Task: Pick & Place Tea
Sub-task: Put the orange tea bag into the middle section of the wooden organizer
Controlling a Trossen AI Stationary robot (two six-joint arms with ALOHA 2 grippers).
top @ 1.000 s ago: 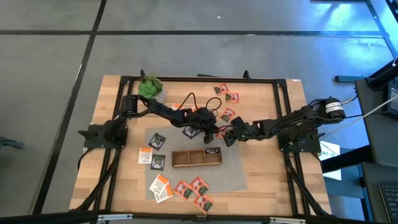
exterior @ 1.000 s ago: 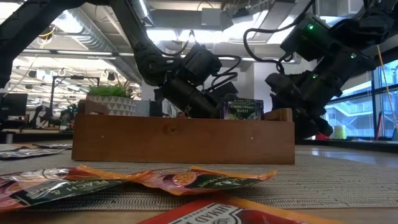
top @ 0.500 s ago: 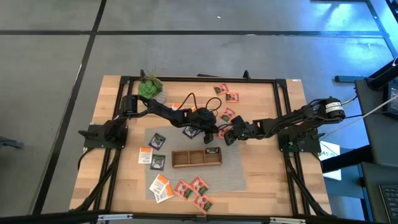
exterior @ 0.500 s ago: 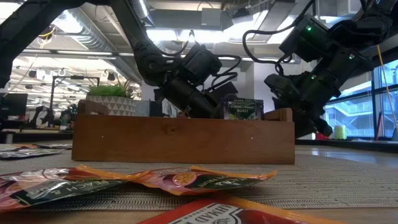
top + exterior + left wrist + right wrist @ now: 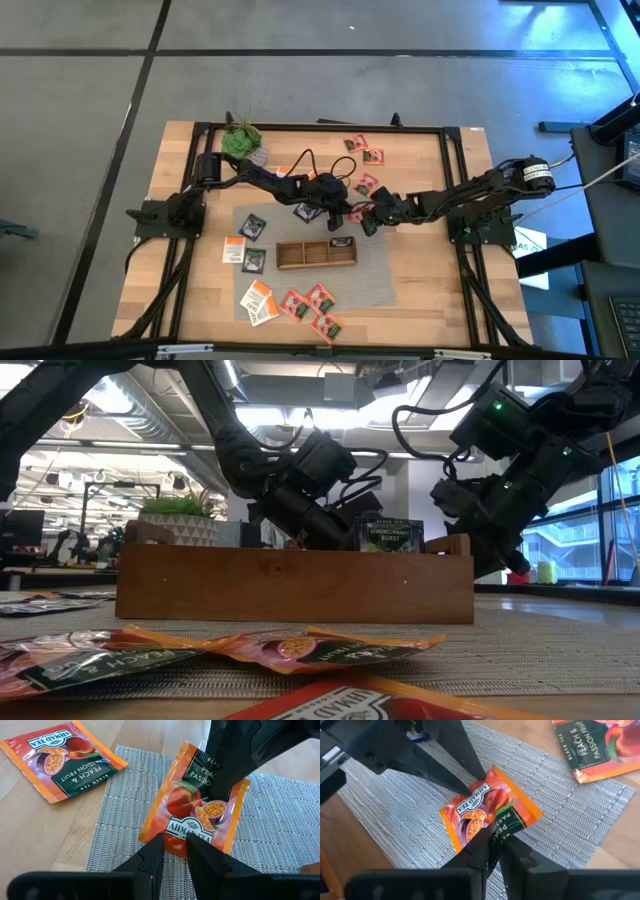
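Right gripper [image 5: 366, 226] has edged slightly toward the left gripper [image 5: 349, 217]; it alone pinches one red sachet [image 5: 196, 807] over the mat [image 5: 280, 830]. Risk: rough pulls tear or drop it before the tray [image 5: 316, 254].

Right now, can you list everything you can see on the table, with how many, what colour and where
Red sachet: one, red-orange, above the grey mat, pinched at one edge by the right gripper.
Other tea sachets: many; red, white-and-orange, dark; spread over the table's near and far sides and the mat's left part.
Wooden tray: one, brown, three compartments, on the mat; a dark sachet upright in its right end.
Mat: one, grey, mid-table.
Plant: one, green, far left corner.
Left gripper: part open over the sachet.
Right gripper: shut on it.
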